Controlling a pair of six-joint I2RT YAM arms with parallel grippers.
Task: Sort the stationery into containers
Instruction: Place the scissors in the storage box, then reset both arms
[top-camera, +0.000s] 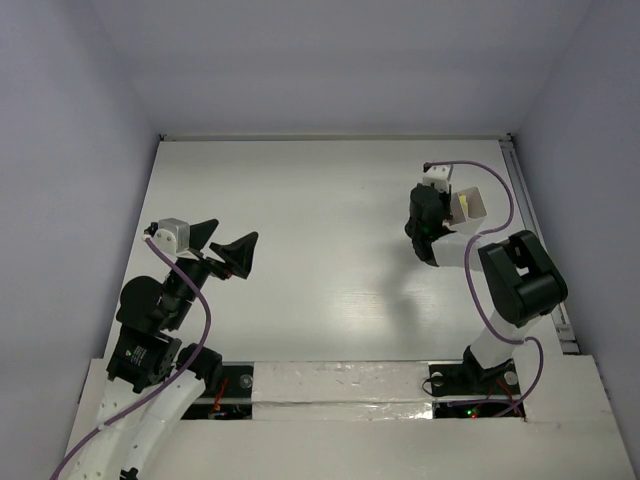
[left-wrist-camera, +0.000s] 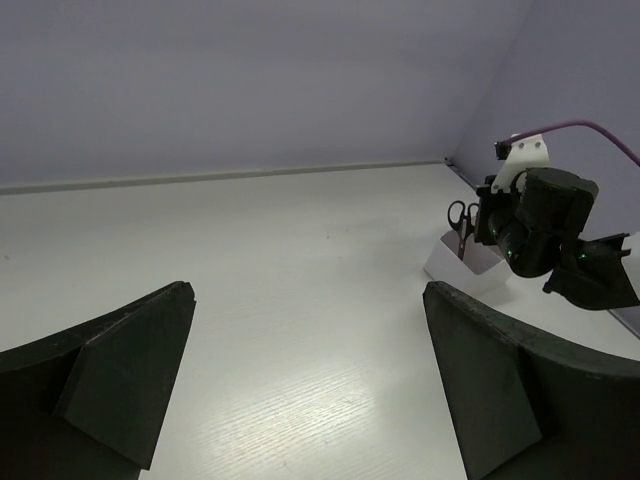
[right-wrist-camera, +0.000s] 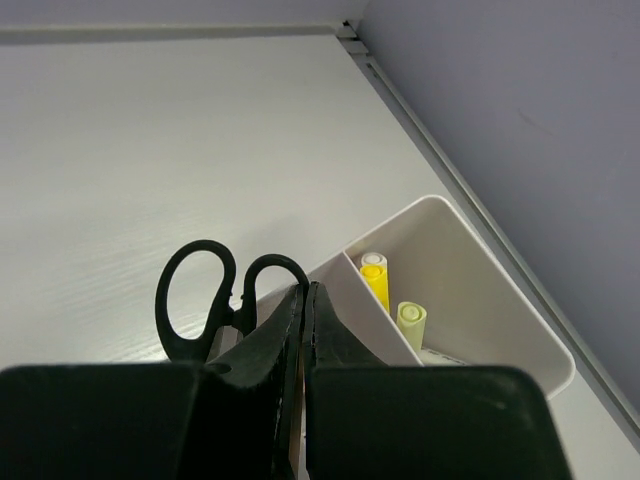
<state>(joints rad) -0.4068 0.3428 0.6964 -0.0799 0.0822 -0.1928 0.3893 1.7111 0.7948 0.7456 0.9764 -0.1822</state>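
I am driving this from afar, and I am looking into what is reading as a robotics lab test cell rather than a home or a shop. A white table is sitting boxed in by plain pale walls on three sides. The left arm and right arm are standing bolted at its near edge, trailing purple cable. A taped strip and a metal rail are edging the board.
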